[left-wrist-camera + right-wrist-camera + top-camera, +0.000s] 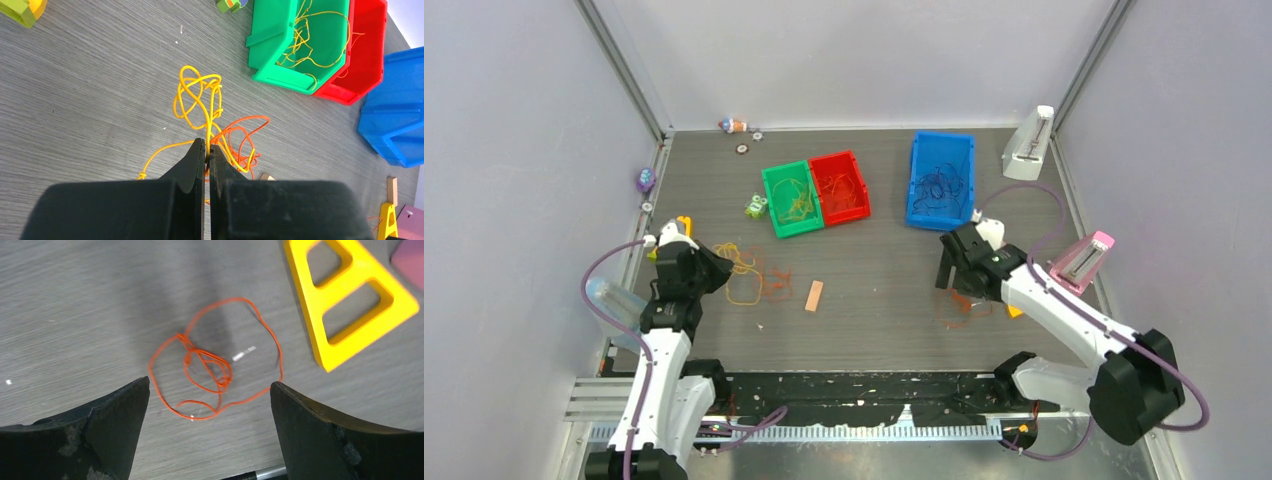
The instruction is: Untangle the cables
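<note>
A yellow cable (200, 97) hangs in loops from my left gripper above the grey table, tangled with an orange-red cable (240, 137); both also show in the top view, the yellow cable (742, 270) left of the orange-red one (776, 283). My left gripper (207, 144) is shut on a strand of the yellow cable at the tangle's near side. A separate orange-red cable loop (215, 365) lies flat on the table. My right gripper (210, 387) is open above it, its jaws wide on either side, touching nothing. Dark purple-blue cables (939, 185) lie in the blue bin.
A green bin (790, 199) with yellow cables, a red bin (840, 187) with orange-red cables and a blue bin (941, 180) stand at the back. A tan block (814, 295) lies mid-table. A yellow triangular piece (345, 300) lies right of the loop. Small toys sit at the left edge.
</note>
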You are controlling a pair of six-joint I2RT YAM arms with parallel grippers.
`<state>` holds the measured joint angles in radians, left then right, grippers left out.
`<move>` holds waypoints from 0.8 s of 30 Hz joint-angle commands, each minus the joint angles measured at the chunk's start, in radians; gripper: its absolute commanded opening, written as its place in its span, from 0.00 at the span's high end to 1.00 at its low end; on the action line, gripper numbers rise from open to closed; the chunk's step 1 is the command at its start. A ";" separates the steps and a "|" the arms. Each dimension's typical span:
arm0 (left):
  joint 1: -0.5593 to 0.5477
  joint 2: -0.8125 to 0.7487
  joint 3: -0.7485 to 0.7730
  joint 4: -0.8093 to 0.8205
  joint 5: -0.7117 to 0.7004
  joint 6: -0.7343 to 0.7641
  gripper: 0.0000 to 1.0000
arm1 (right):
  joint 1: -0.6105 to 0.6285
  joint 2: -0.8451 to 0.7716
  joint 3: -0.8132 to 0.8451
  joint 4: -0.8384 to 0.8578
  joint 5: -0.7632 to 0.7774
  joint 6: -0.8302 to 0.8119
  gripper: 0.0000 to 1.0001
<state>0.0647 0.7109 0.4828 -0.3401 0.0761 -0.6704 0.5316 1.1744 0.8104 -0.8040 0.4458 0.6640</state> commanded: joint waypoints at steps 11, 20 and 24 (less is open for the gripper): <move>-0.012 -0.056 0.021 0.062 0.042 0.048 1.00 | -0.168 -0.021 -0.232 0.231 -0.207 0.241 0.05; -0.012 -0.067 0.025 0.062 0.037 0.049 1.00 | -0.168 0.142 -0.230 0.270 -0.168 0.301 0.19; -0.011 -0.065 0.026 0.061 0.040 0.049 1.00 | -0.168 0.084 -0.226 0.306 -0.149 0.261 0.90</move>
<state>0.0589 0.6563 0.4828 -0.3294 0.1005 -0.6422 0.3672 1.2781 0.6083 -0.5880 0.2981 0.8997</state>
